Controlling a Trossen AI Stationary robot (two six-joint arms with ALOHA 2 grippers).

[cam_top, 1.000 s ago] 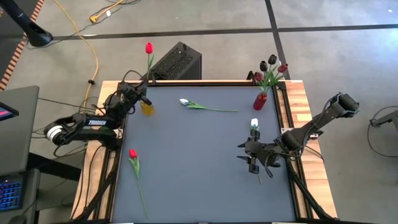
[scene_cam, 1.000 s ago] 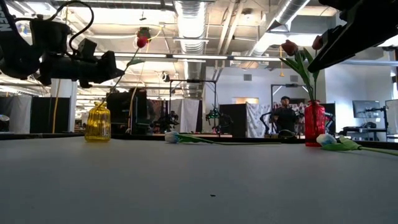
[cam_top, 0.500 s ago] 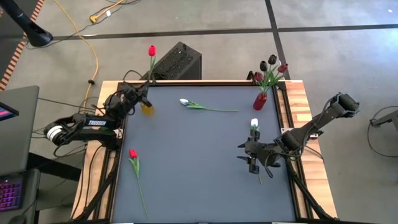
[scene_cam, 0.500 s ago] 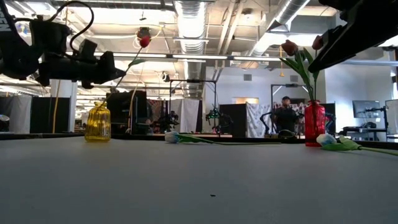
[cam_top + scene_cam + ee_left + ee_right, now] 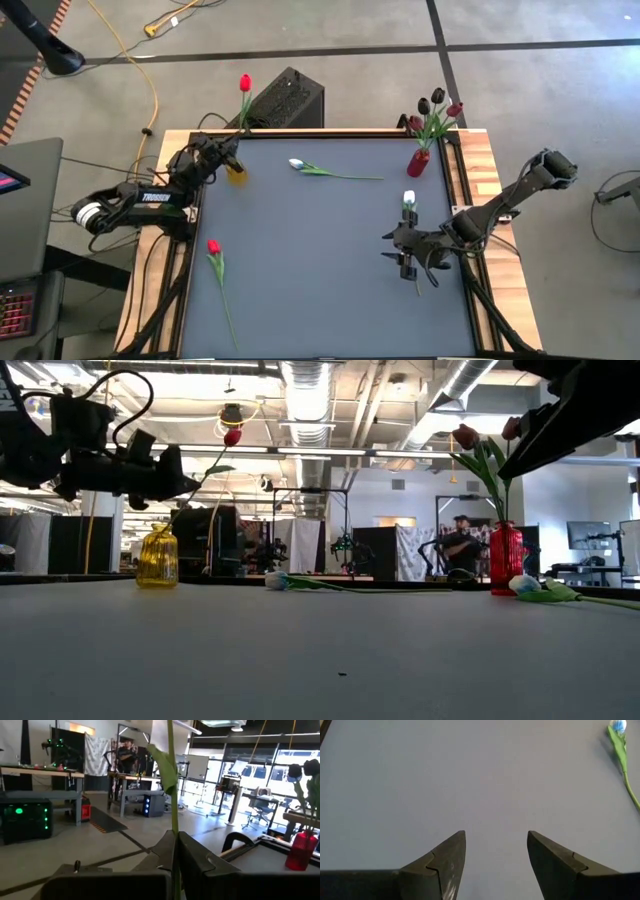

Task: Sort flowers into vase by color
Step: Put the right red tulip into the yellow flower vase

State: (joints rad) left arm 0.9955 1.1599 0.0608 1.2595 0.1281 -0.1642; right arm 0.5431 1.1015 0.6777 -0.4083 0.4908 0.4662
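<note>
Reaching from the desk's [image 5: 330, 250] left edge, the left arm extends toward the yellow vase [image 5: 236, 172] at the far left corner, with the left claw [image 5: 228, 157] held above that vase. In the left wrist view, its fingers [image 5: 200, 865] are clamped together on the thin green stem of a red tulip [image 5: 243, 82]. This stem rises steeply from the claw, and the red bud stands high above the yellow vase in the low view, past the desk's far edge in the high view. One green leaf branches off partway up the stem.

The right arm reaches in from the desk's right edge, well apart from the yellow vase. The right claw [image 5: 404, 256] hovers well above the desk surface with its fingers spread apart and nothing between them.

A white tulip [image 5: 408, 199] lies on the desk just beside the right claw, on its far side, bud pointing toward the red vase [image 5: 418, 162]. The red vase stands at the corner opposite the yellow vase along the far edge and holds dark maroon tulips [image 5: 432, 103]. A second white tulip [image 5: 297, 163] lies flat between the two vases. A second red tulip [image 5: 213, 247] lies flat near the left edge, on the near side of the yellow vase.
</note>
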